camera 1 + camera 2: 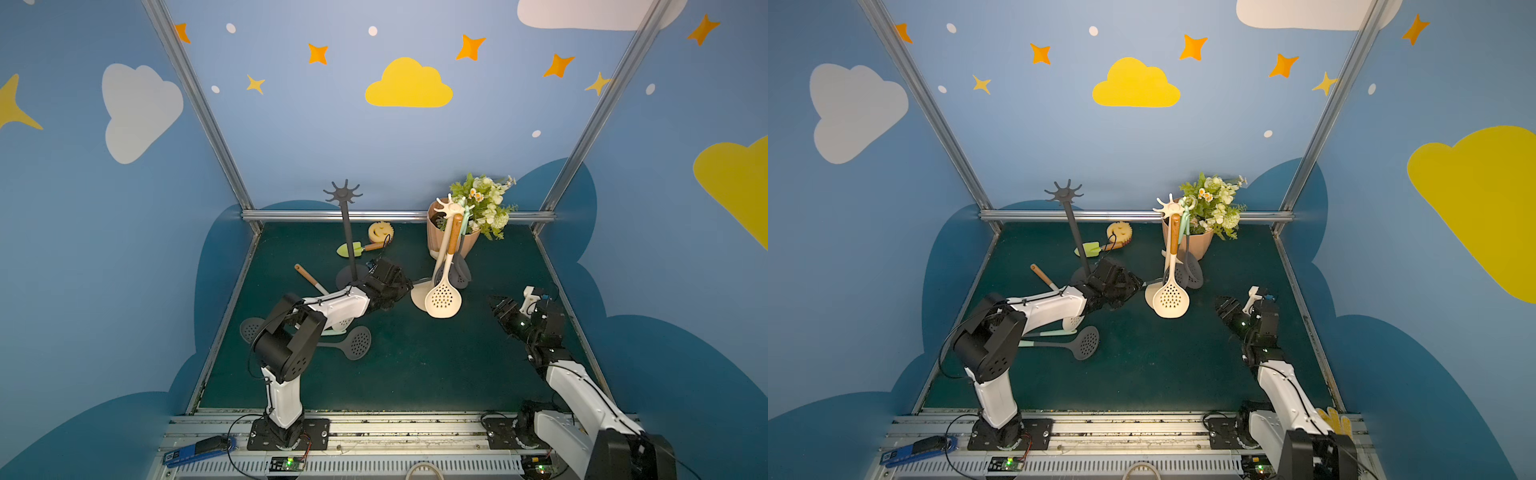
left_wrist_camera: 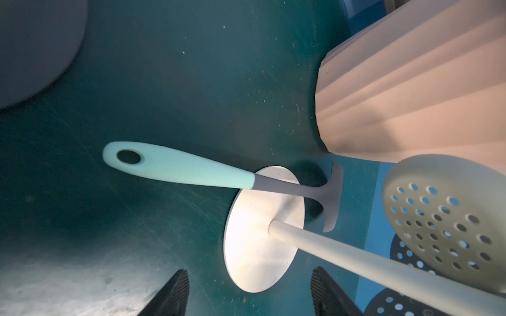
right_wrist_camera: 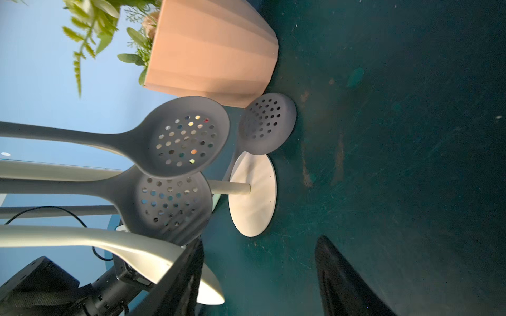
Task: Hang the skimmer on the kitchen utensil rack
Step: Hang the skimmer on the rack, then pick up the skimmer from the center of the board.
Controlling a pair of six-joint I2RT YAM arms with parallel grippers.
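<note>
Saw left gripper point(image 2: 248, 270) spread wide, empty, low over mat point(image 2: 164, 82), facing skimmer point(image 2: 180, 167) lying there, neck crossing rack point(image 2: 246, 232) base. Found right gripper point(image 3: 261, 240) parted too, holding nothing, beside rack.

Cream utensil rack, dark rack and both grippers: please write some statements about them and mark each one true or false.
1. A cream skimmer hangs on the cream rack. True.
2. The dark rack carries a utensil too. False: its hooks are bare.
3. The left gripper grips the mint-handled utensil. False: its jaws are open, and the utensil lies free ahead of them.
4. The right gripper is open and empty. True.
5. A gray skimmer lies on the table. True.
</note>
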